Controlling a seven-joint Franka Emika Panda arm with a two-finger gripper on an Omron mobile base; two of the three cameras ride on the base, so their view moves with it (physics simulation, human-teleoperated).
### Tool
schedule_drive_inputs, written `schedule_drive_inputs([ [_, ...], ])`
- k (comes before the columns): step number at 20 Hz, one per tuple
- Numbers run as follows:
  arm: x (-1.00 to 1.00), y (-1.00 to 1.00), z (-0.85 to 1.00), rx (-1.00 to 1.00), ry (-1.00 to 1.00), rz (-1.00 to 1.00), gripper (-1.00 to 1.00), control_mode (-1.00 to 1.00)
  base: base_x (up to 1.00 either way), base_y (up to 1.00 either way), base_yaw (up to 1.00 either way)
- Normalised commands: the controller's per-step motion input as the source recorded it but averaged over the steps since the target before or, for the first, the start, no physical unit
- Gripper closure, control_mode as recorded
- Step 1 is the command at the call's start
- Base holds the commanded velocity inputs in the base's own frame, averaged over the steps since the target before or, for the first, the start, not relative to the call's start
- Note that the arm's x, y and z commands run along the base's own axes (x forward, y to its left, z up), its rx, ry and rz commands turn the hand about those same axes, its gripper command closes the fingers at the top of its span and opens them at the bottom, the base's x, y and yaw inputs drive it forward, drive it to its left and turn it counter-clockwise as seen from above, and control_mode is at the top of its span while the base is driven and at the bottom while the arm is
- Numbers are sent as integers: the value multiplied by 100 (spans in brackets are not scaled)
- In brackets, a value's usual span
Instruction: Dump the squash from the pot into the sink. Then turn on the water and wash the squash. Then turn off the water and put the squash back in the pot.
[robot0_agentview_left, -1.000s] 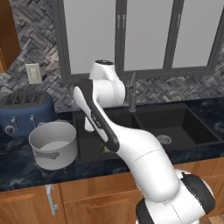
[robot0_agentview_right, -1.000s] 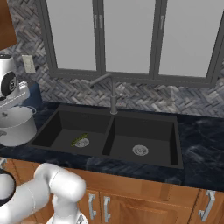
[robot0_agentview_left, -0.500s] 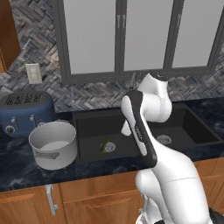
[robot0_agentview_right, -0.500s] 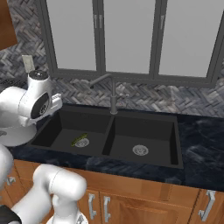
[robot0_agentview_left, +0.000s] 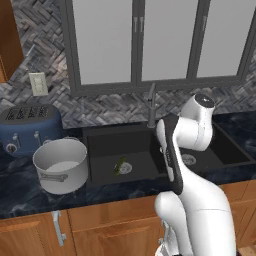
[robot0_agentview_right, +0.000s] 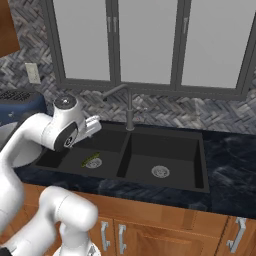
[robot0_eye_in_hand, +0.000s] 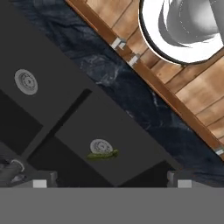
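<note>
We have the squash (robot0_agentview_left: 120, 166) dumped: it lies by the drain in the sink (robot0_agentview_left: 107, 142), and the pot (robot0_agentview_left: 61, 165) stands empty on the surface. Our fingers (robot0_eye_in_hand: 109, 183) are spread open, holding nothing. Water, washing and return remain.

Dark marbled counter (robot0_agentview_left: 30, 192), grey pot (robot0_agentview_left: 61, 165) and blue toaster (robot0_agentview_left: 27, 129) on it, black sink (robot0_agentview_right: 165, 146) recessed

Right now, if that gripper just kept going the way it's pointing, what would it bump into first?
Probably the sink: the open gripper looks down into the basin holding the squash, which lies by a drain. It would likely meet the squash or the basin floor beside it; depth is unclear.
</note>
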Motion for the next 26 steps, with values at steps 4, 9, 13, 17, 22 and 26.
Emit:
schedule_drive_inputs([
  [4, 41, -44, 3, 0, 0, -54, -100, -100, 0, 0, 0],
  [9, 40, -34, 5, 3, 0, -45, -100, -100, 0, 0, 0],
  [13, 48, -20, 1, 13, -4, -34, -100, -100, 0, 0, 0],
  [17, 49, -14, 2, 21, -7, -26, -100, -100, 0, 0, 0],
  [22, 42, -7, 3, 22, -10, -23, -100, -100, 0, 0, 0],
  [26, 39, -1, 1, 18, -9, -25, -100, -100, 0, 0, 0],
])
